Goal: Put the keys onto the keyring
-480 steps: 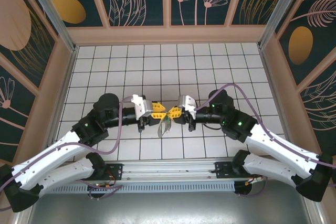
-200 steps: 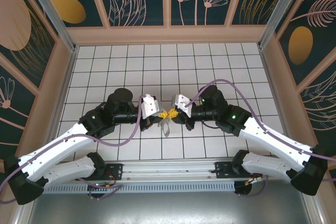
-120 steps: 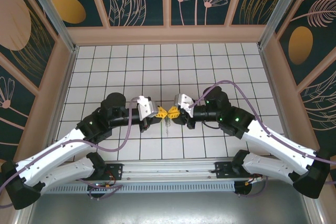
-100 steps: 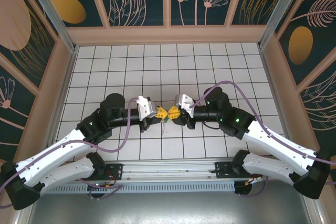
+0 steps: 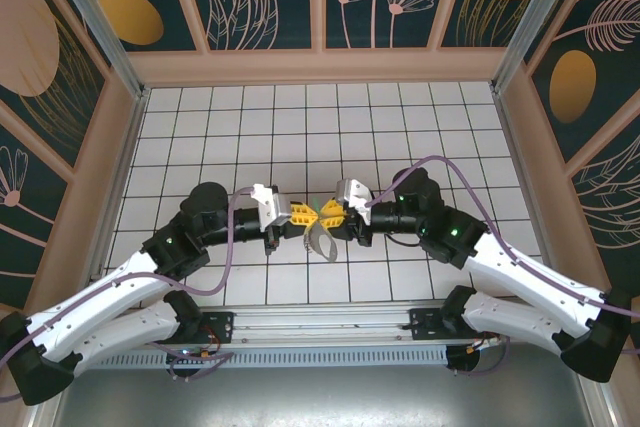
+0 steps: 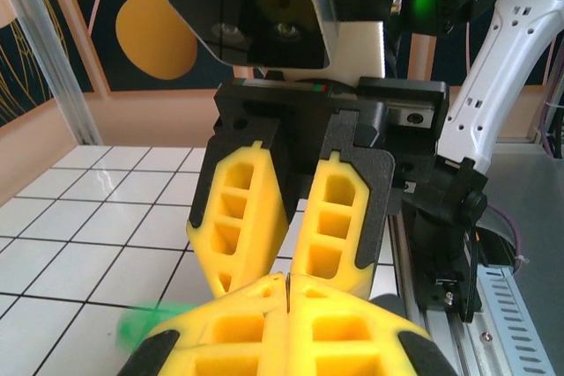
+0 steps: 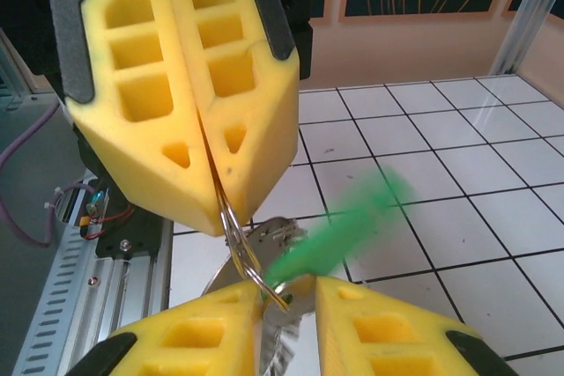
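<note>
1. Left gripper (image 7: 214,217): the jaws are pressed fully together and pinch the thin wire of the keyring (image 5: 320,244). The wire exits the seam at the tips.
2. The keyring hangs in the air between the two grippers, above the tiled table (image 5: 400,127). Its loop drops below both sets of tips.
3. Key (image 7: 342,228): a green streak, badly blurred. From the right wrist camera its long axis runs diagonally, with the low end at the keyring just beside our right fingertips and the high end out over the table. We can't tell if it is threaded on the wire or only lying against it.
4. Right gripper (image 5: 326,214): the jaws are a little apart, tip to tip with the left gripper. The wire passes through the gap, and we see no clamp on the wire or the key.
5. What matters: the key lies on the right gripper's side of the keyring, so the right gripper is nearer. Our read is that the left gripper anchors while the right gripper works the key. The next move needs the key's low end kept on the wire. Risk: the key may be loose and could drop.
</note>
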